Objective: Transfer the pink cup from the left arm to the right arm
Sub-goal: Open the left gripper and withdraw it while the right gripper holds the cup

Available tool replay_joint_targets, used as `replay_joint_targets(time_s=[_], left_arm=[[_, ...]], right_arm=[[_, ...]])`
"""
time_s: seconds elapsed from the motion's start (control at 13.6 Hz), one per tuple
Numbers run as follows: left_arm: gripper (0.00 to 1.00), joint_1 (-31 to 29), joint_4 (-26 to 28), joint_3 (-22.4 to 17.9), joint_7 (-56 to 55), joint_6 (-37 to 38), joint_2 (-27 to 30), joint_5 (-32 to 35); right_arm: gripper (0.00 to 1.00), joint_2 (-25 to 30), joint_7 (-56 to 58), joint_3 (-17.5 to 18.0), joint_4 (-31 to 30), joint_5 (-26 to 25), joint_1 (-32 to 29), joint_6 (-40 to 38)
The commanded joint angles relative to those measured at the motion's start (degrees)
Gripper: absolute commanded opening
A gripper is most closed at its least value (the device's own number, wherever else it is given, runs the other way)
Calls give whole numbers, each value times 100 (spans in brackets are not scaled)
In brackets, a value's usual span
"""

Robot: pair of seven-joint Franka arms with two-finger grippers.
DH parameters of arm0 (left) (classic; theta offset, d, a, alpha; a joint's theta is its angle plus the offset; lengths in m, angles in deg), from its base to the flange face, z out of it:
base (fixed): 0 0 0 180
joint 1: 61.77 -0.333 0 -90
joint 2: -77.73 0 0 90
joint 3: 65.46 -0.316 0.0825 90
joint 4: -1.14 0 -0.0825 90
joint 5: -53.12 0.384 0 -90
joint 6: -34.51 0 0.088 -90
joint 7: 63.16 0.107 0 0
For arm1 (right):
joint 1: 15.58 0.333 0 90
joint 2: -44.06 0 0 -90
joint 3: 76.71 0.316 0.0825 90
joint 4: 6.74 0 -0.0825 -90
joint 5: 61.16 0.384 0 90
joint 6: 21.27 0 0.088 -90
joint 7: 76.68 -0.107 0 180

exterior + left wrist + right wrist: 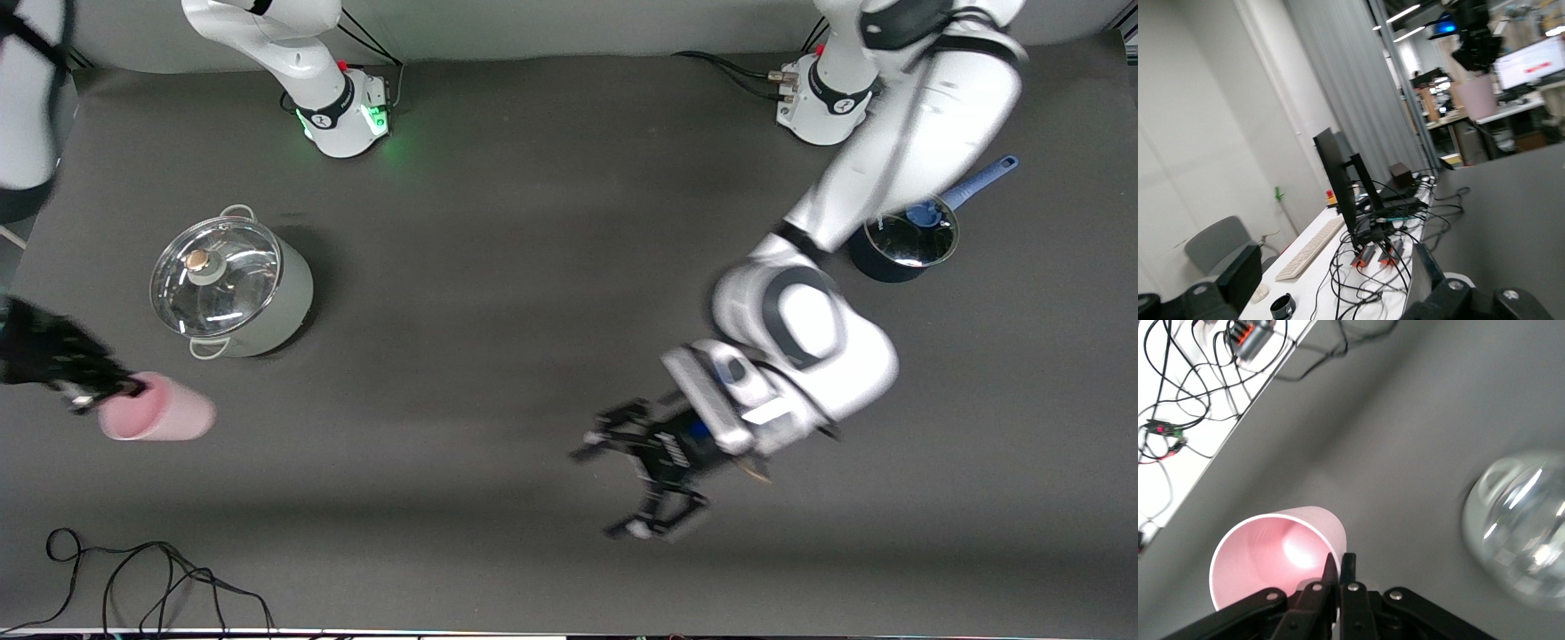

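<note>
Gripping the small pale-pink tapered plastic cup by its rim, the right pincer sits clamped at the right arm's end of the dark grey surface, about 8 o'clock in the front view; the right wrist view shows both fingers pinched on the rim wall, one inside and one outside the pink cup. The cup hangs upright, mouth toward the pincer, up in the air over the surface, with the lidded steel pot with glass lid just beside it at roughly 1 o'clock from the cup. The left pincer hangs over the surface at about 5 o'clock in the front view, fingers spread wide with nothing between them, well apart from the cup. A dark blue saucepan with a blue handle stands near the left arm's base at 2 o'clock. A loose black cable lies at 7 o'clock.
</note>
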Motion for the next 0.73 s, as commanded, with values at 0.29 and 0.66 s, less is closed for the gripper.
replay_joint_targets(time_s=[0.29, 0.66], left_arm=[[100, -1912, 492, -825, -1880, 3964, 413, 3415], [100, -2827, 500, -834, -3023, 5645, 1289, 6076]], right_arm=[[0, 35, 5318, 38, -97, -138, -1287, -68], [0, -193, 6115, -76, -631, -147, -1148, 614]])
